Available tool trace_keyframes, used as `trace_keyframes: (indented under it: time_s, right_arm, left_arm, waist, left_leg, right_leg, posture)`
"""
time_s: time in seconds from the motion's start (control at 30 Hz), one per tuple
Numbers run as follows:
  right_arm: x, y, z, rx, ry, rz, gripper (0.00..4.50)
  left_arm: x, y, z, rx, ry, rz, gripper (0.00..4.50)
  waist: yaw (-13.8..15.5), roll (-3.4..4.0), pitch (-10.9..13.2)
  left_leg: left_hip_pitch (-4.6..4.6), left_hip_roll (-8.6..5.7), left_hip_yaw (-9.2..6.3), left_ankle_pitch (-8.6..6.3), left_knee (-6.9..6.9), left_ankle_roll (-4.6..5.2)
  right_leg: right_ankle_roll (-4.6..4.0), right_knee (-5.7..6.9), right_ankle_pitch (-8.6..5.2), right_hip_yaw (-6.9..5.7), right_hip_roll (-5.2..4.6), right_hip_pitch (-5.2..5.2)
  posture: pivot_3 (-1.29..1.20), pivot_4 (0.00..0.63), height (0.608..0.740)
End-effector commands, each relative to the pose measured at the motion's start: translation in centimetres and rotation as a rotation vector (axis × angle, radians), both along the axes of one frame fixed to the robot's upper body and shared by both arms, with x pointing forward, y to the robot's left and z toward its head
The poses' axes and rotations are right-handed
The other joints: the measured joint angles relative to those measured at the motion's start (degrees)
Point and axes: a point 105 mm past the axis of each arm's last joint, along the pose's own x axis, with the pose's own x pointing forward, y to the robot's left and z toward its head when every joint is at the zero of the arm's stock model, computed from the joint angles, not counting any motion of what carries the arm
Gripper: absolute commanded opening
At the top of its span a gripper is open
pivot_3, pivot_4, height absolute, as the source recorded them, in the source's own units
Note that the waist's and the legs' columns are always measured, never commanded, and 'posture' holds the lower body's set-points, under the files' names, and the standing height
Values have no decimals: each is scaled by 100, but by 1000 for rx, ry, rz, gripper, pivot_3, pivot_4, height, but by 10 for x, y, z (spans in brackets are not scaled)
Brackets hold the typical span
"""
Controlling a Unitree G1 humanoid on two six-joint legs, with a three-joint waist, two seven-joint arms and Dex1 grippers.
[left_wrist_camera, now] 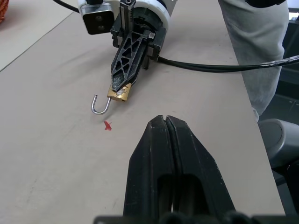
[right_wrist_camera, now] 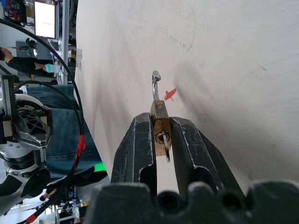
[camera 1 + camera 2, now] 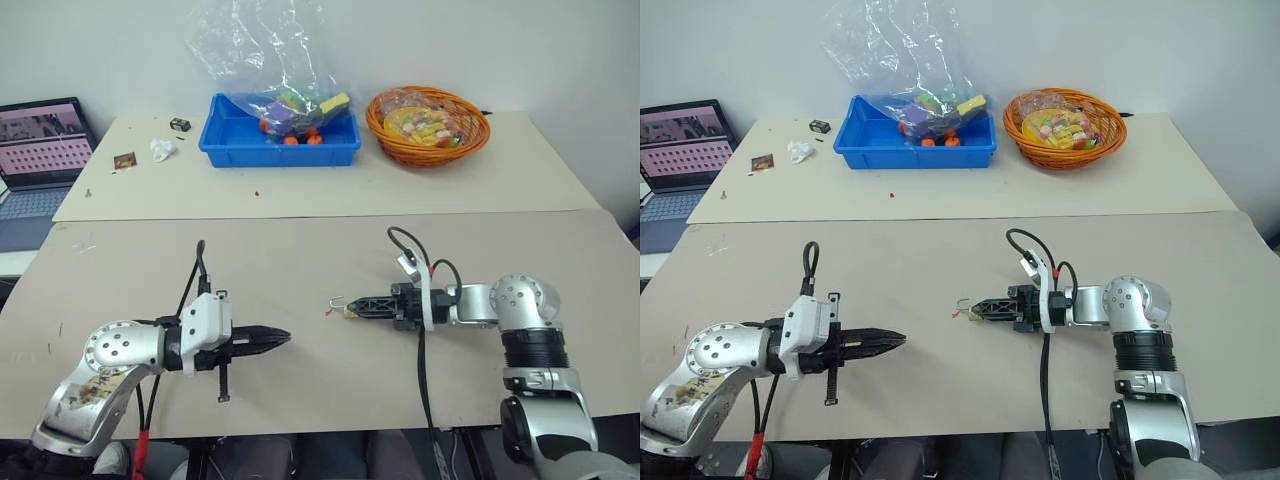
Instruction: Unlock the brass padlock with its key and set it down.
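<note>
Beige tabletop (image 3: 300,270): right gripper (image 2: 161,135) clenches small brass padlock (image 2: 161,128), silver key (image 2: 165,142) inserted, shackle pointing toward empty, closed left gripper (image 3: 272,339).

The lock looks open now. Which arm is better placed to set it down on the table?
The right. The right gripper is shut on the small brass padlock, its silver shackle swung open, low over the beige table. The left gripper is shut, empty, apart.
</note>
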Motion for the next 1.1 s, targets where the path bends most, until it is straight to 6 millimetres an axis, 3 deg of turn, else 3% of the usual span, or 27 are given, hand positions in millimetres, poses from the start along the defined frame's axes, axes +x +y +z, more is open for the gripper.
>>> trace_keyframes:
  time_s: [0.03, 0.07, 0.1, 0.23, 0.33, 0.4, 0.47, 0.6, 0.7, 1.0, 1.1]
  right_arm:
    - [-9, -5, -16, -35, 65, -4, 180]
    - [-9, -5, -16, -39, 59, -5, 1144]
    - [-9, -6, -16, -42, 52, -5, 1294]
    - [-10, -6, -13, -26, 35, -7, 2685]
    - [-3, -15, -24, -164, -63, -42, 3664]
    - [-2, -17, -21, -159, -105, -43, 4356]
    - [1, -27, -22, -195, -189, -63, 4356]
    - [3, -42, -15, -350, -630, 60, 4356]
    - [-5, -47, 0, -272, -717, 49, 4356]
    - [-48, -41, 58, -23, -824, 198, 4356]
    - [-44, -47, 65, -37, -854, 130, 4356]
  left_arm:
    - [0, -4, 7, -12, -44, -12, 58]
    - [0, -4, 8, -12, -44, -12, 0]
    - [0, -4, 8, -12, -44, -12, 0]
    - [0, -6, 7, -16, -43, -11, 0]
    - [1, -8, 7, -20, -41, -7, 0]
    - [2, -8, 6, -21, -41, -1, 0]
    - [3, -9, 8, -30, -45, 2, 0]
    - [1, -12, 11, -40, -66, -11, 0]
    - [3, -10, 9, -41, -59, 2, 0]
    - [7, -9, 6, -72, -42, 61, 0]
    - [12, -2, -4, -85, -12, 153, 0]
  waist:
    - [1, -2, -5]
    - [5, -2, -5]
    - [12, -2, -5]
    - [1, 0, -5]
    - [0, 1, -7]
    - [-5, -8, -37]
    - [4, -7, -48]
    - [107, -2, -50]
    - [109, -4, -50]
    - [97, 6, -45]
    - [104, 4, -44]
  left_leg:
    - [0, 0, 0, 0, 0, 0]
    - [0, 0, 0, 0, 0, 0]
    - [-1, 0, 0, 0, 0, 0]
    - [-3, -1, 1, 0, -1, 0]
    - [0, 1, 1, 0, -1, 0]
    - [8, 2, 1, 0, -1, 0]
    - [17, 2, 1, 0, -1, 0]
    - [64, 7, 0, -4, -1, -7]
    - [67, 10, 2, -30, 0, -51]
    - [5, 35, 6, -4, -16, -6]
    - [-7, 44, 14, -4, -18, -7]
  right_leg:
    - [0, 0, 0, 0, 0, 0]
    - [0, 0, 0, 0, 0, 0]
    - [0, 0, 0, 0, 0, -1]
    - [0, 0, 0, 1, 0, -3]
    - [0, 2, 0, 2, 0, -2]
    - [1, 0, 0, 1, 0, 5]
    - [6, -4, 3, 0, 0, 17]
    - [63, -32, -24, -15, 0, 90]
    - [74, -43, -25, -17, -1, 101]
    - [14, -31, 6, -5, 20, 39]
    - [8, -31, 9, -4, 24, 23]
  posture:
    - [0, 150, 740]
    - [0, 150, 740]
    - [0, 150, 740]
    - [0, 150, 740]
    - [0, 150, 740]
    - [0, 150, 740]
    - [0, 150, 740]
    - [0, 150, 740]
    - [0, 150, 740]
    - [0, 150, 740]
    - [0, 150, 740]
